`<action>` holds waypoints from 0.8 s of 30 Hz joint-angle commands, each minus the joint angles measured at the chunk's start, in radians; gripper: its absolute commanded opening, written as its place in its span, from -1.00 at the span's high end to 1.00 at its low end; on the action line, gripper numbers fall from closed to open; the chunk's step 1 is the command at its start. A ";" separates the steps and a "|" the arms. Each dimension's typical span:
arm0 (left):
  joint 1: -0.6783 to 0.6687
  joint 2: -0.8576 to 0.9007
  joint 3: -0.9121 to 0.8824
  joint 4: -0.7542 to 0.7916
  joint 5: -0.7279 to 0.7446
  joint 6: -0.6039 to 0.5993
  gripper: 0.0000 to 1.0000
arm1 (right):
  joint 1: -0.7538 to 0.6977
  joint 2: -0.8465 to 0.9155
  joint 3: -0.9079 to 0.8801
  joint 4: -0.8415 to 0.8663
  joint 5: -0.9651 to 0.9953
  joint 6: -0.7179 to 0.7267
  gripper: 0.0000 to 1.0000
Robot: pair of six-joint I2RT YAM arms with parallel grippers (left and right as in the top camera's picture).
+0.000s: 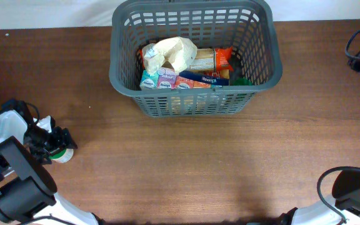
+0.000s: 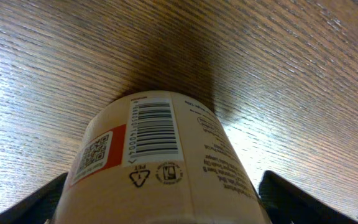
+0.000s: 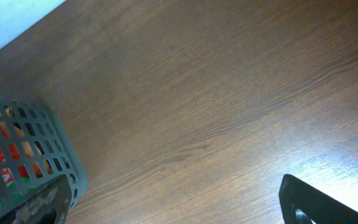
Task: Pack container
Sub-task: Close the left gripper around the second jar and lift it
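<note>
Requesting status of the left gripper [image 2: 163,182]. (Supervisor)

I read it as closing around the bottle [image 2: 160,155]. In my left wrist view both fingers [image 2: 39,202] are at its sides, and the barcode label faces the camera. In my overhead view the bottle is near the left edge of the counter [image 1: 167,162], toward the near-left corner. (Operator)

State of the right gripper [image 3: 319,205]? (Supervisor)

It is open and empty. My right wrist view shows both its fingers, low at the left and right, with bare wood between them. Overhead, that arm [image 1: 355,190] is at the near-right corner. (Operator)

Location of the basket [image 1: 195,94]? (Supervisor)

I see it standing at the far edge, slightly right of centre, well apart from both arms. It holds packets, with a cream bag [image 1: 175,53] on top and orange packs [image 1: 224,57] beside it. One corner of the basket also shows at the left of my right wrist view. (Operator)
</note>
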 commanded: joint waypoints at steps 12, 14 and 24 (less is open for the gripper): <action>-0.009 0.012 0.048 -0.054 0.064 -0.002 0.30 | -0.004 -0.007 0.000 0.003 0.013 0.005 -0.97; -0.009 0.012 0.103 -0.100 0.064 -0.002 0.73 | -0.004 -0.007 0.000 0.003 0.013 0.005 -0.97; -0.057 0.000 0.545 -0.324 0.179 0.003 0.96 | -0.004 -0.007 0.000 0.003 0.013 0.005 -0.97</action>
